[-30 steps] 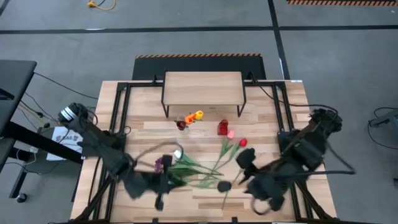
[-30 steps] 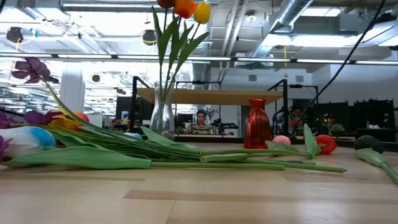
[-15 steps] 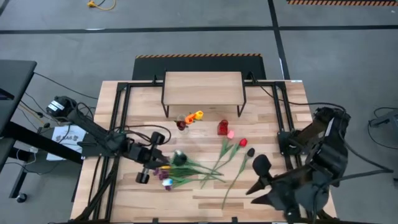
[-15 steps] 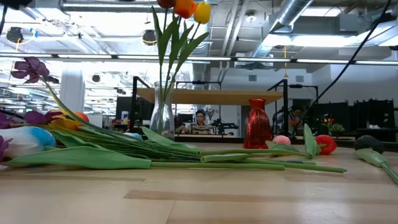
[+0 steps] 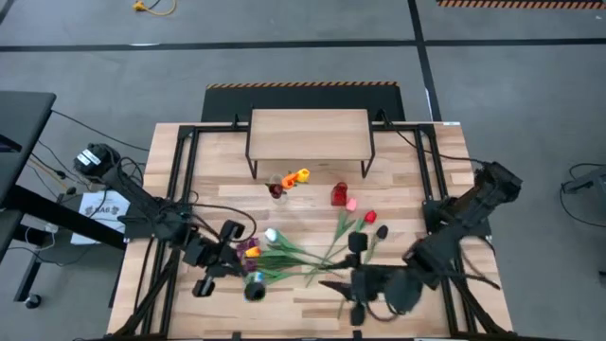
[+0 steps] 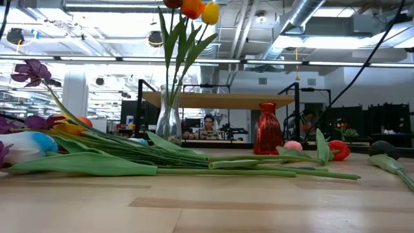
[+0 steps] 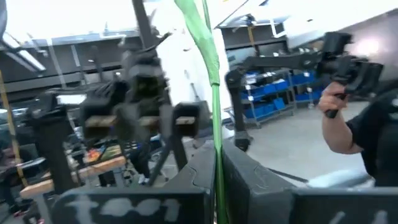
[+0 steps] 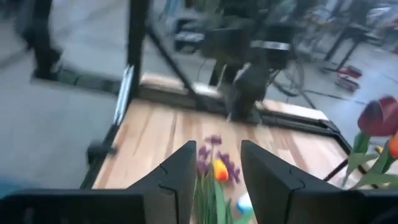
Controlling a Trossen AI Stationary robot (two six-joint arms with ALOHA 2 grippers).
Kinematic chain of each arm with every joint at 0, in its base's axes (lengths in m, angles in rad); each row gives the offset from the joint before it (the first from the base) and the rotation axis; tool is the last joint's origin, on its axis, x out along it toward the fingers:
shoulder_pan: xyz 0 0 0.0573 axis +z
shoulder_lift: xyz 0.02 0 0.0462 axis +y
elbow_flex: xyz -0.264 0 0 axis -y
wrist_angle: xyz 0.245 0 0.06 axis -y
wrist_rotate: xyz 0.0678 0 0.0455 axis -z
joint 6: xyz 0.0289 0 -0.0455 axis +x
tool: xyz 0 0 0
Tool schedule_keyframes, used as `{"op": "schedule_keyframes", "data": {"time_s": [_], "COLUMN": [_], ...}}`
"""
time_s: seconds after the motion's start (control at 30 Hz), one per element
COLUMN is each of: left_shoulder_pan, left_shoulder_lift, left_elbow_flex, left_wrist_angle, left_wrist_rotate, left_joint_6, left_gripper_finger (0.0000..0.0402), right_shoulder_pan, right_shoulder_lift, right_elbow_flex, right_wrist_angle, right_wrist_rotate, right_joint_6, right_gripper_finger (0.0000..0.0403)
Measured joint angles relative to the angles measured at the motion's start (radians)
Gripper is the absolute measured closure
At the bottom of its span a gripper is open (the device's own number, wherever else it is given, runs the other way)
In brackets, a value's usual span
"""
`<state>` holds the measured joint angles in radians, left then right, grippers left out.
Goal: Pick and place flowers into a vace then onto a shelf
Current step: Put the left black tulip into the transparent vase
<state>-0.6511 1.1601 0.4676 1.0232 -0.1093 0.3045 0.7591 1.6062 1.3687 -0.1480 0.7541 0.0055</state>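
Flowers (image 5: 303, 254) mostly lie in a loose heap mid-desk, a few already upright in the clear vase (image 6: 169, 120) by the red vase (image 5: 339, 195), both in front of the shelf (image 5: 309, 133). Left gripper (image 5: 248, 275) sits at the heap's left end, fingers closed on one green stem (image 7: 214, 118), seen running up between them in the wrist view. Risk: stem's pinched thin, so it could slip or swing w/ a fast lift, or drag tangled neighbours off the desk (image 5: 417, 180). Right gripper (image 5: 333, 281) hovers low at the heap's right end, fingers (image 8: 177, 180) partly open, holding nothing; it could knock stems, or clash w/ the left arm.
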Motion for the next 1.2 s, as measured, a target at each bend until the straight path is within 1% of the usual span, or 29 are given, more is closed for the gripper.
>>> {"op": "schedule_keyframes", "data": {"time_s": [0.07, 0.13, 0.2, 0.27, 0.33, 0.4, 0.5, 0.63, 0.7, 0.77, 0.87, 0.97, 1.07, 1.2], "left_shoulder_pan": [-0.028, -0.045, -0.051, -0.052, -0.051, -0.045, -0.041, -0.042, -0.042, -0.041, -0.041, -0.041, -0.041, -0.041], "left_shoulder_lift": [0.0, 0.0, -0.001, -0.002, -0.002, 0.002, 0.005, 0.005, 0.006, 0.025, 0.084, 0.159, 0.231, 0.316], "left_elbow_flex": [0.0, 0.0, 0.001, 0.001, 0.001, 0.001, 0.001, 0.001, 0.001, 0.002, 0.003, 0.028, 0.075, 0.137], "left_wrist_angle": [-0.009, -0.008, 0.0, 0.0, -0.002, 0.002, -0.003, 0.0, 0.001, 0.013, 0.068, 0.111, 0.116, 0.116], "left_wrist_rotate": [0.0, -0.004, -0.012, -0.029, -0.037, -0.032, -0.022, 0.027, 0.028, 0.025, 0.025, 0.01, -0.011, -0.04], "left_joint_6": [0.024, 0.058, 0.067, 0.066, 0.062, 0.052, 0.045, 0.035, 0.021, 0.003, -0.007, -0.011, -0.009, -0.001], "left_gripper_finger": [0.0401, 0.0401, 0.0401, 0.0401, 0.0401, 0.0401, 0.0401, 0.0401, 0.0401, 0.0401, 0.0401, 0.0401, 0.0401, 0.0401], "right_shoulder_pan": [-0.018, -0.03, -0.039, -0.044, -0.051, -0.061, -0.085, -0.121, -0.133, -0.137, -0.14, -0.137, -0.129, -0.113], "right_shoulder_lift": [0.0, 0.011, 0.038, 0.078, 0.123, 0.176, 0.253, 0.331, 0.349, 0.362, 0.364, 0.364, 0.364, 0.364], "right_elbow_flex": [-0.101, -0.203, -0.294, -0.364, -0.404, -0.411, -0.394, -0.318, -0.273, -0.22, -0.157, -0.105, -0.088, -0.088], "right_wrist_angle": [0.225, 0.511, 0.796, 1.038, 1.208, 1.301, 1.342, 1.359, 1.351, 1.305, 1.173, 1.067, 1.033, 1.03], "right_wrist_rotate": [0.009, -0.015, -0.076, -0.149, -0.196, -0.204, -0.206, -0.207, -0.207, -0.206, -0.212, -0.216, -0.235, -0.233], "right_joint_6": [-0.012, -0.058, -0.131, -0.21, -0.247, -0.245, -0.243, -0.267, -0.268, -0.281, -0.333, -0.321, -0.295, -0.285], "right_gripper_finger": [0.0285, 0.0285, 0.0285, 0.0285, 0.0285, 0.0285, 0.0285, 0.0285, 0.0285, 0.0285, 0.0285, 0.0285, 0.0281, 0.0267]}}
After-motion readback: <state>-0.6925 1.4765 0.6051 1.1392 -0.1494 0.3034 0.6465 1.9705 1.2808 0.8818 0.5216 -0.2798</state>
